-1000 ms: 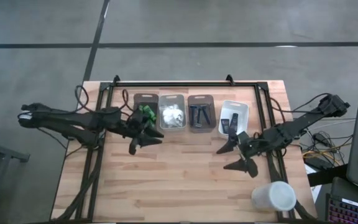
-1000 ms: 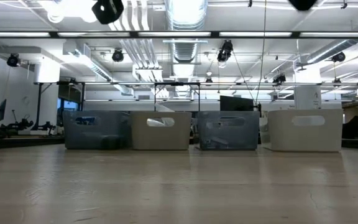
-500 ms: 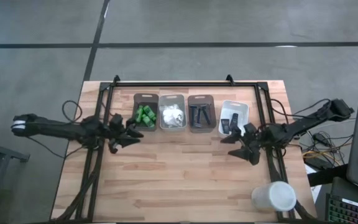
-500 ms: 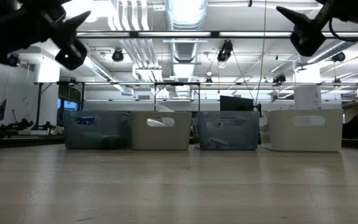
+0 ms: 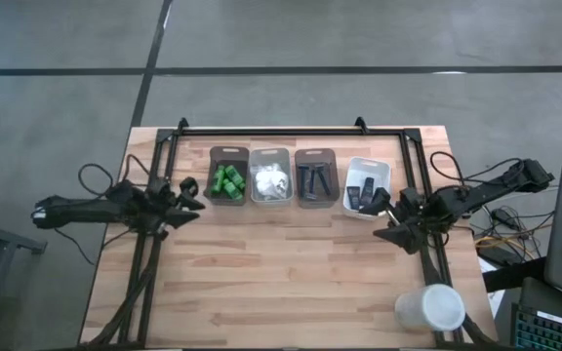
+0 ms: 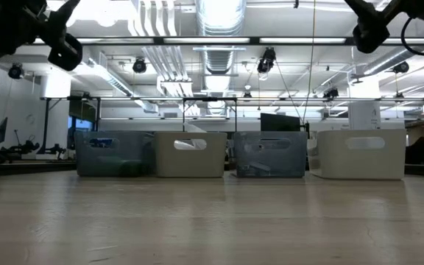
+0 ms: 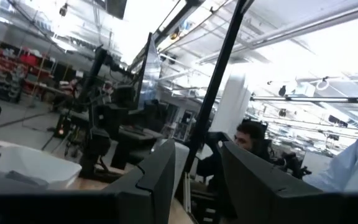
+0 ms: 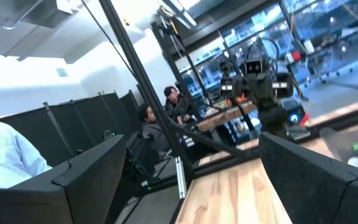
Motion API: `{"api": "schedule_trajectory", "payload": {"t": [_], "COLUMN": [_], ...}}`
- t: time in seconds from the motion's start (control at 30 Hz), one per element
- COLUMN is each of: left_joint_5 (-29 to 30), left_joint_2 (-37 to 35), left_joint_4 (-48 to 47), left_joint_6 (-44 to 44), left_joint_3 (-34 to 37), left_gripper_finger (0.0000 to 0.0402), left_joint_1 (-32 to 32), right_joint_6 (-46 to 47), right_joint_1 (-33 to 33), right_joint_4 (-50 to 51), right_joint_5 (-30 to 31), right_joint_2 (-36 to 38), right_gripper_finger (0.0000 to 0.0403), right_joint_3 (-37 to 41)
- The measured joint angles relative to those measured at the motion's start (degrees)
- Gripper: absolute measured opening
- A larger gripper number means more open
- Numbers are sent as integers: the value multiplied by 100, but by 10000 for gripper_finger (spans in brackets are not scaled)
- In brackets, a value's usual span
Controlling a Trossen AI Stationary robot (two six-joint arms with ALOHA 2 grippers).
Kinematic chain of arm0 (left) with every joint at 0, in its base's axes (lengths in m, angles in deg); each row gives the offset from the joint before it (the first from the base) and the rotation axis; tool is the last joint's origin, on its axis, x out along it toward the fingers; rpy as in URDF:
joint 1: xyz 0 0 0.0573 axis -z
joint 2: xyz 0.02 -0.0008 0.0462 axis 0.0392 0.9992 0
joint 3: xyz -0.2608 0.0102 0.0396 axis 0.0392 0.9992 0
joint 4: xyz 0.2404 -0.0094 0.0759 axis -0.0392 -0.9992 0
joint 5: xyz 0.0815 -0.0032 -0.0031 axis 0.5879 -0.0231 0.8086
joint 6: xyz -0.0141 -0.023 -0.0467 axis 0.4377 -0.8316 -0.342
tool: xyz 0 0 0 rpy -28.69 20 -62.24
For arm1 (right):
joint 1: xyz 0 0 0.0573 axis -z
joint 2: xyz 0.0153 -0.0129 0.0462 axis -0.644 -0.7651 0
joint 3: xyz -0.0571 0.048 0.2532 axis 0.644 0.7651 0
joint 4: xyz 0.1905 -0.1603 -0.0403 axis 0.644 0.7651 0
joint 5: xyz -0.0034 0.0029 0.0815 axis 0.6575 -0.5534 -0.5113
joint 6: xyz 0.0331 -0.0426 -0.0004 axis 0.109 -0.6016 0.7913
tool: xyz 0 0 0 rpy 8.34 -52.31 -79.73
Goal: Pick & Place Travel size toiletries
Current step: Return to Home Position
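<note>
In the high view four bins stand in a row at the table's far side. Bright green mini bottles point(image 5: 227, 179) lie in the left grey bin, white packets point(image 5: 270, 181) in the clear bin, dark razors point(image 5: 313, 181) in the second grey bin, and black tubes point(image 5: 361, 191) in the white bin. My left gripper point(image 5: 189, 195) hangs open, left of the green bottles' bin. My right gripper point(image 5: 384, 216) hangs open, just near and right of the white bin. Both are empty and raised above the table, showing at the low view's top corners point(image 6: 59, 38) point(image 6: 370, 26).
A large white cup point(image 5: 429, 307) stands at the table's near right corner. A dark frame point(image 5: 291, 131) runs along the far edge and down both sides. Bare wooden tabletop point(image 5: 281, 263) lies between the bins and the near edge. People sit in the room beyond point(image 8: 174, 102).
Both arms have drawn back from the middle of the table. My left gripper has moved from the green bottles' bin toward the table's left edge. My right gripper has moved toward the right and far edges, ending beside the white bin. The toiletries have stayed in their bins.
</note>
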Motion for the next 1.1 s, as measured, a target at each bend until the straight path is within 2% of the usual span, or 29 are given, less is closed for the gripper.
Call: {"api": "schedule_trajectory", "payload": {"t": [0.2, 0.4, 0.5, 1.1], "left_joint_5": [9, 54, 50, 26], "left_joint_2": [-374, -459, -456, -451], "left_joint_4": [-248, -456, -452, -446], "left_joint_6": [111, 133, 133, 124], "left_joint_3": [-1, -1, -1, -1], "left_gripper_finger": [138, 138, 138, 138], "left_joint_1": [-29, -29, -27, -27], "right_joint_6": [-293, 207, 311, 307], "right_joint_1": [28, 181, 184, 184], "right_joint_4": [19, -58, 11, 12], "right_joint_5": [-7, -11, -19, -17], "right_joint_2": [373, 944, 1114, 983], "right_gripper_finger": [364, 364, 364, 364], "right_joint_3": [275, 835, 873, 861]}}
